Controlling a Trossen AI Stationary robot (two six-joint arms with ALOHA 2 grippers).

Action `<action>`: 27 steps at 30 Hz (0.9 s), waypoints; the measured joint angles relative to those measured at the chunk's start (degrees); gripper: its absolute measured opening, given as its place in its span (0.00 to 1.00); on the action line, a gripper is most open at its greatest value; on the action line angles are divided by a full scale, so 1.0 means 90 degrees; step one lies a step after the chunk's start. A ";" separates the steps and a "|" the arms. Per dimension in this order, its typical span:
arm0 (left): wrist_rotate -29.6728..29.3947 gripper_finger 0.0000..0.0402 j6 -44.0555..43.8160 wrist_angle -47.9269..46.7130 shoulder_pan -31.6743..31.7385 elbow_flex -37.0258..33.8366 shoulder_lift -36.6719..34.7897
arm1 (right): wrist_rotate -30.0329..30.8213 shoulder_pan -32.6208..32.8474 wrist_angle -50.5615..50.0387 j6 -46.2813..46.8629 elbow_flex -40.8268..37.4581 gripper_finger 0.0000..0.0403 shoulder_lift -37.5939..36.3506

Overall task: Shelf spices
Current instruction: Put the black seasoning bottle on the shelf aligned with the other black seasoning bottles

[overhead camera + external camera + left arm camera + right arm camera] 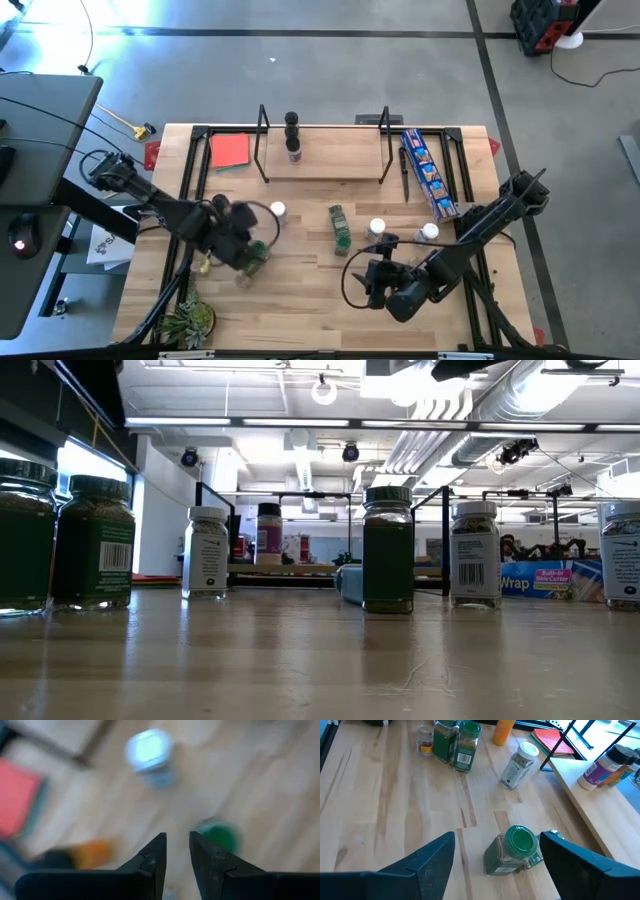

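Green-lidded spice jar point(512, 851): upright between my right gripper's point(497, 860) wide-open fingers. Probably rigid glass, light, slick; grip mid-body below the lid. Shelf point(600, 805) beyond. Left gripper point(176, 851) nearly closed, empty, above another green-lidded jar point(219, 834).

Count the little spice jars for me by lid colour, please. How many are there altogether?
green-lidded jars: 4
white-lidded jars: 3
dark-lidded jars on the shelf: 3
small pale-lidded jar: 1
Total: at least 11 jars in view
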 joint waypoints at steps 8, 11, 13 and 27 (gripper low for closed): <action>0.0720 0.26 0.0421 -0.1514 0.1186 0.0484 -0.0036 | -0.0007 0.0000 0.0003 0.0097 0.0000 0.71 0.0000; 0.1090 0.36 0.0839 -0.1507 0.1670 0.0401 -0.0082 | -0.0007 0.0013 0.0003 0.0080 0.0000 0.71 0.0000; 0.1270 0.44 0.1003 -0.1521 0.1990 0.0330 -0.0124 | -0.0015 0.0022 0.0001 0.0078 0.0000 0.71 0.0000; 0.1641 0.76 0.1057 -0.1508 0.3821 -0.1153 -0.0934 | -0.0186 0.0025 -0.0007 0.0075 0.0000 0.71 0.0000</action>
